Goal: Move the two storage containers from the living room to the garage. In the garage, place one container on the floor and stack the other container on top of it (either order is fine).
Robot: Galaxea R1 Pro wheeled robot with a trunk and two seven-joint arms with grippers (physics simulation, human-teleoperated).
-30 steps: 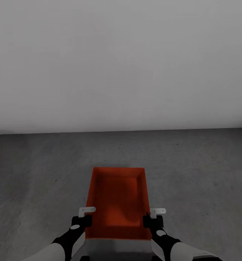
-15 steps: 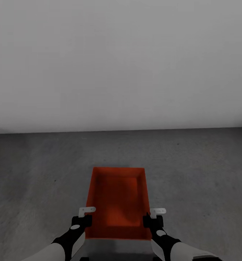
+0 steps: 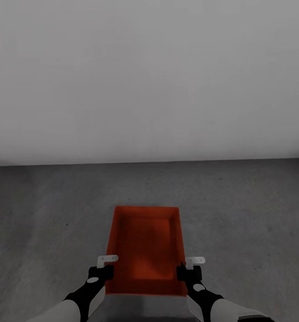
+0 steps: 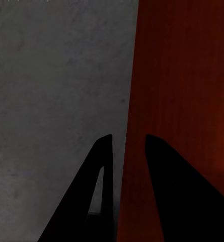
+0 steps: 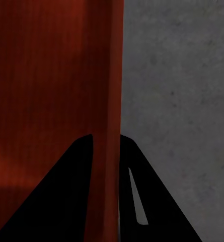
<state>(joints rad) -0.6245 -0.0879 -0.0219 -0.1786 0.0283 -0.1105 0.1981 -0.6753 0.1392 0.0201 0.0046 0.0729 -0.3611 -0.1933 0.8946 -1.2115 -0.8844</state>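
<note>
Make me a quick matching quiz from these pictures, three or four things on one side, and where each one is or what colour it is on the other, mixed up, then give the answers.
Things:
1. storage container
2. left gripper
3. right gripper
4. floor
5. wall

Descriptions:
A. dark grey and rough
B. orange-red, open-topped
C. straddles the container's right side wall
D. plain pale grey
E. straddles the container's left side wall

Pairs: 1-B, 2-E, 3-C, 4-A, 5-D
</note>
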